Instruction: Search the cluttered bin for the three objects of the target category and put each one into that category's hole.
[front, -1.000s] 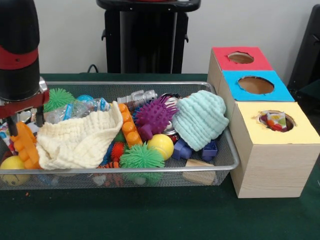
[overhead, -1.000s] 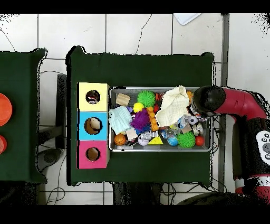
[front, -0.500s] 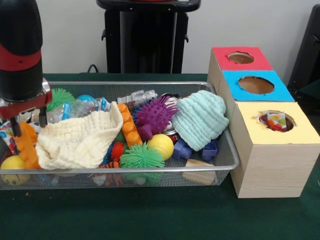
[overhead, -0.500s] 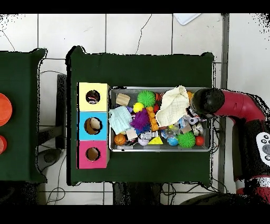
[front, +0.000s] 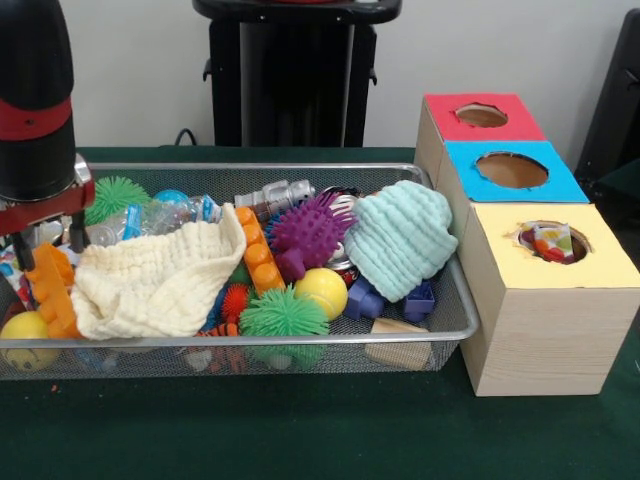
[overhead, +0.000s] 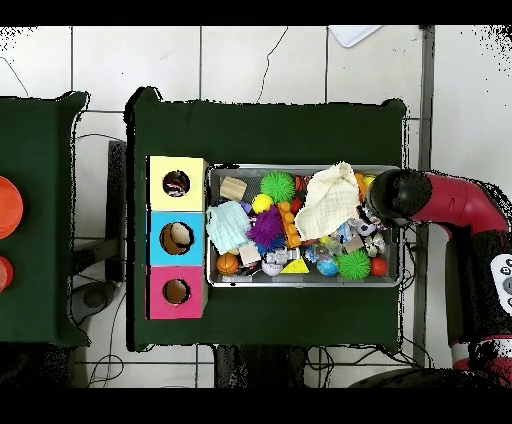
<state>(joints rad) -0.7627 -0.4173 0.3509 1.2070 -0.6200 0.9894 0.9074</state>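
Observation:
My gripper (front: 48, 250) hangs over the left end of the wire bin (front: 300, 342), open, with its fingers (front: 77, 232) on either side of the top of an orange toy brick (front: 50, 290). From above, the gripper (overhead: 372, 215) is at the bin's right end, beside a cream cloth (overhead: 327, 200). Three boxes with holes stand in a row: red (front: 482, 117), blue (front: 512, 170) and yellow (front: 548, 243). The bin also holds a mint knitted hat (front: 400, 238), a purple spiky ball (front: 310, 230), a green spiky ball (front: 283, 313) and a yellow ball (front: 322, 290).
The cream cloth (front: 155, 280) covers much of the bin's left half and hides what is under it. A strip of orange bricks (front: 258, 255), a plastic bottle (front: 160, 215), a wooden block (front: 400, 345) and another yellow ball (front: 25, 330) lie around it. Something colourful shows inside the yellow box's hole.
The arm has edged sideways and back at the bin's end, a few centimetres at most. The gripper has stayed open over the orange brick, and the objects have hardly shifted.

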